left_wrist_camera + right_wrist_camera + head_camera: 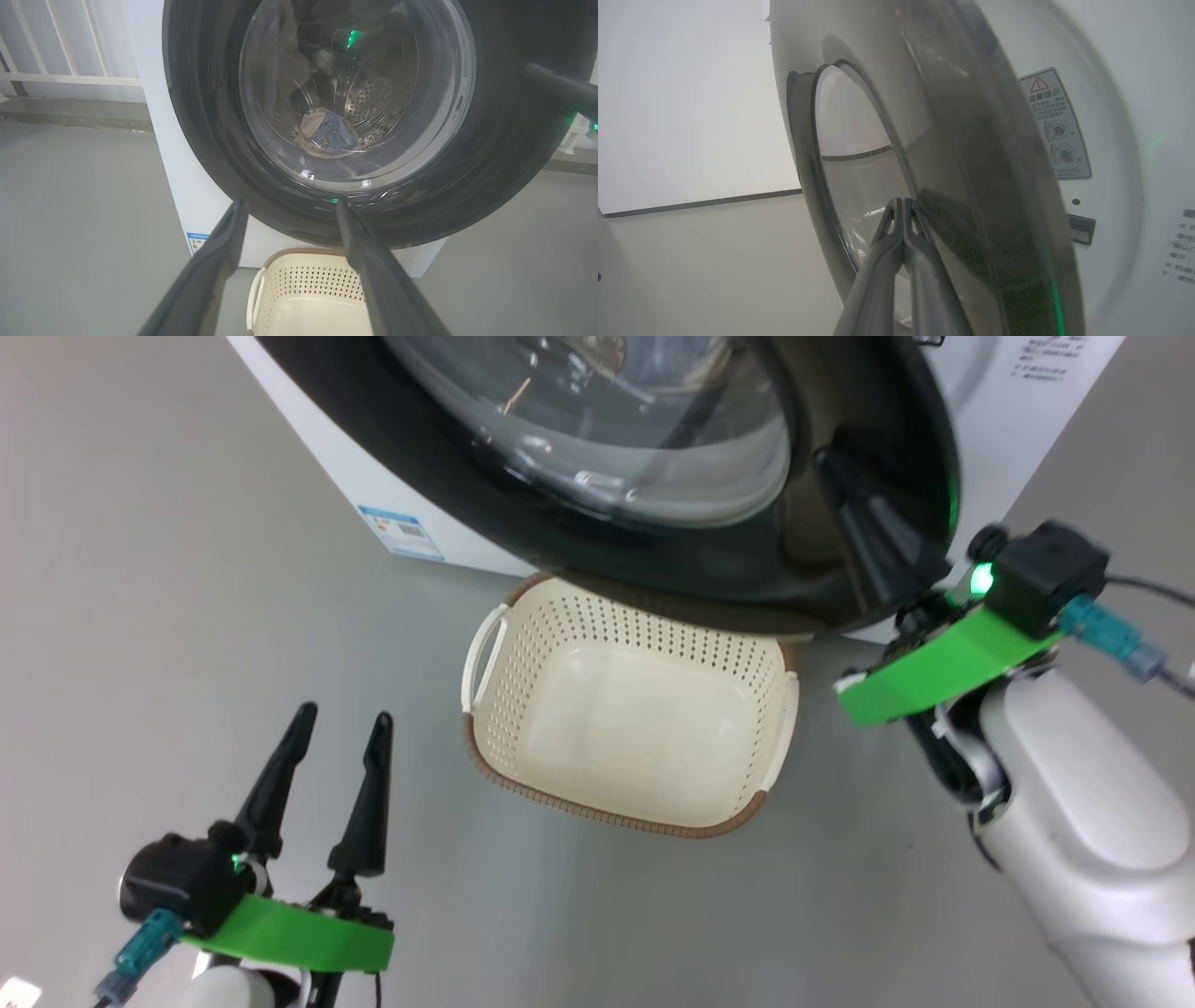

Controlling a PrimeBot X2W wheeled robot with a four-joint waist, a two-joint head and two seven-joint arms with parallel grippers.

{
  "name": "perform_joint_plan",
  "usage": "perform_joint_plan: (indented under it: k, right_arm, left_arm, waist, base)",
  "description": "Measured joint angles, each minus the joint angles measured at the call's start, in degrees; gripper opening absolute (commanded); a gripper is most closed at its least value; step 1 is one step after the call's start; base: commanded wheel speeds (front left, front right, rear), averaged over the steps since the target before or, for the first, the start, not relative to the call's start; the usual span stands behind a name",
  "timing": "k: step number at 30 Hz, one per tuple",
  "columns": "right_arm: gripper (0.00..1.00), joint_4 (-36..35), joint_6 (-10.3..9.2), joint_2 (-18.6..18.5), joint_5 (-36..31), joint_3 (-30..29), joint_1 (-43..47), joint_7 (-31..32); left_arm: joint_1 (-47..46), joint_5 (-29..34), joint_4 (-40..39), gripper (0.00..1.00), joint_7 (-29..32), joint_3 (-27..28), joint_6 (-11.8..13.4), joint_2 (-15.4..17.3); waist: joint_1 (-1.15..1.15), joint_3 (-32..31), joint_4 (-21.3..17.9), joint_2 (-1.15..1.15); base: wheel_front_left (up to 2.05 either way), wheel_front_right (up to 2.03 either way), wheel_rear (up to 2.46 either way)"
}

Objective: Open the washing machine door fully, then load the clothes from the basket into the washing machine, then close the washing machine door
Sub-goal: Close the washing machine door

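The washing machine door, a glossy black ring around a domed glass window, stands partly open, swung out from the front of the white washing machine, with a wide gap at its edge. My right gripper is shut, and its joined tips rest against the door's black ring. Through the glass, the clothes lie in a small blue and cream heap in the steel drum. The cream basket sits empty on the floor below the door. My left gripper hangs open to the left of the basket, holding nothing.
Grey floor surrounds the machine and basket. A blue label marks the machine's lower front. A warning sticker and a latch slot sit on the front panel beside the door edge. A white railing stands behind the machine's left side.
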Motion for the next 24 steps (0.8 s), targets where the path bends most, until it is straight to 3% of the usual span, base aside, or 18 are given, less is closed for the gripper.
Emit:
perform_joint_plan:
  k: [24]
  right_arm:
    - [0.0, 2.7, 0.64, 0.6, -0.6, -11.6, -10.8, -0.3]
  left_arm:
    - [-6.8, 0.0, -0.6, 1.0, -0.1, -3.9, 0.0, -1.9]
  waist:
    - [0.0, 7.3, 3.3, 0.0]
  base:
    - [0.0, 0.0, 0.0]
